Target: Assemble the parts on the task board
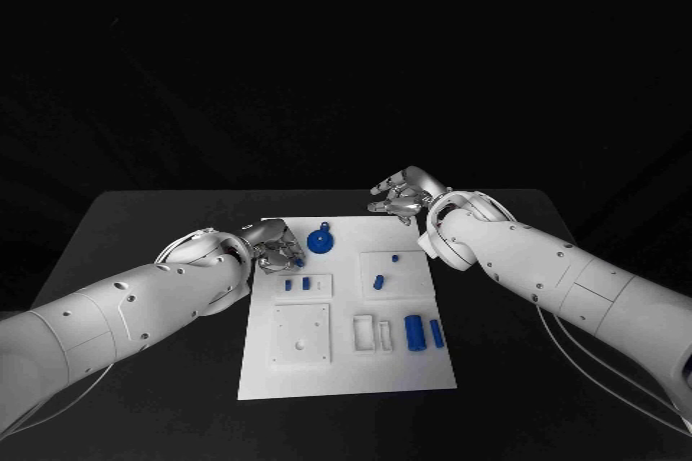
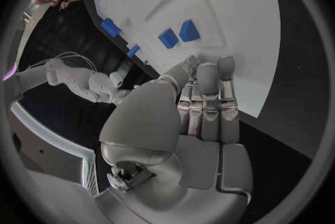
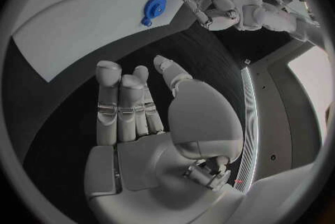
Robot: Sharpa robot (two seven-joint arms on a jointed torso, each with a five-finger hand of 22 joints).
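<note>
left hand holds small blue part, right empty: left hand point(image 1: 270, 243) fingers straight, side by side at task board point(image 1: 346, 371) edge; right hand point(image 1: 408, 196) fingers apart, off board. reach round blue part point(image 1: 322, 243) slow, pinch its rim.

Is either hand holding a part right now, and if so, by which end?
A small blue part is held at the left hand's fingertips. The left hand lies with fingers straight at the task board's edge; the right hand is empty over the black table.
</note>
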